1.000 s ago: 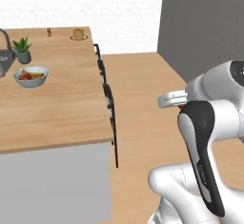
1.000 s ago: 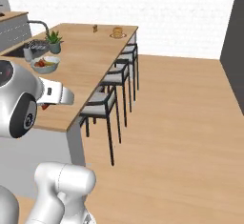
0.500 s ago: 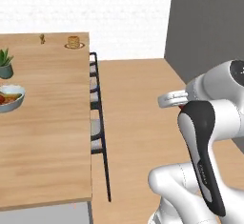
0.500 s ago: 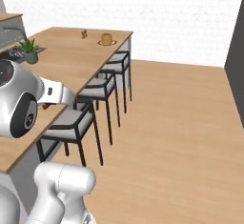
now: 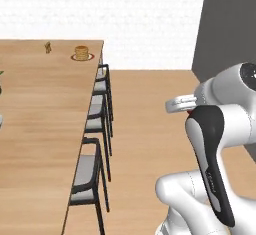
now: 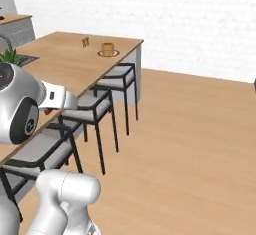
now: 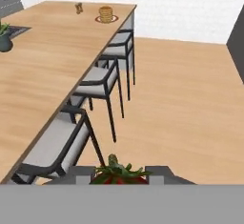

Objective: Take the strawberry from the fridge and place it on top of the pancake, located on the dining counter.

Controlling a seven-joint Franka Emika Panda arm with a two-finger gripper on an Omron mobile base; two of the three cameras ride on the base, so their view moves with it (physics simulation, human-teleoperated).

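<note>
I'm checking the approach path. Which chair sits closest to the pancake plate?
The far chair at the dining counter end, nearest the pancake; the others stand closer to the robot.

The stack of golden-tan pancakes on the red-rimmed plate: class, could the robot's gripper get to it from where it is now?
Probably not yet. The pancake stack sits at the far end of the long light-wood counter, well beyond the gripper, which is shut on the small red strawberry. Nothing blocks the way; the base likely needs to drive closer.
</note>
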